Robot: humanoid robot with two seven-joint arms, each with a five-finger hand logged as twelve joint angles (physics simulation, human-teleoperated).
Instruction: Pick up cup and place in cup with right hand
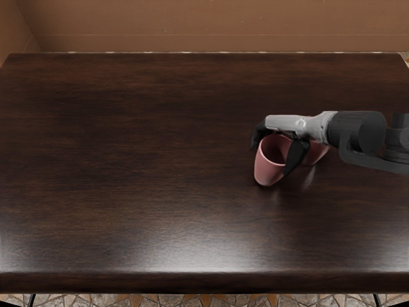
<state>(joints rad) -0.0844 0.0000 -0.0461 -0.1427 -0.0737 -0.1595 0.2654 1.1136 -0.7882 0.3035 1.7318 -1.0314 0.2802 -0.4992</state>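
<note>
One pink cup [266, 171] shows its open mouth in the head view, right of centre on the counter [128, 160]. The right robot hand [271, 160] reaches across its rim; whether it is grasping, I cannot tell. Just beside, the second cup [318, 154] is partly hidden. Probably light, stiff and smooth, the first wants even pressure on opposite walls, below the rim.

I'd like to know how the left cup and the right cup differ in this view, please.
The left cup shows its opening and outer wall; the right cup is largely hidden by the right hand. The left cup reaches closer to the table's near edge than the right cup. Both are pink.
</note>
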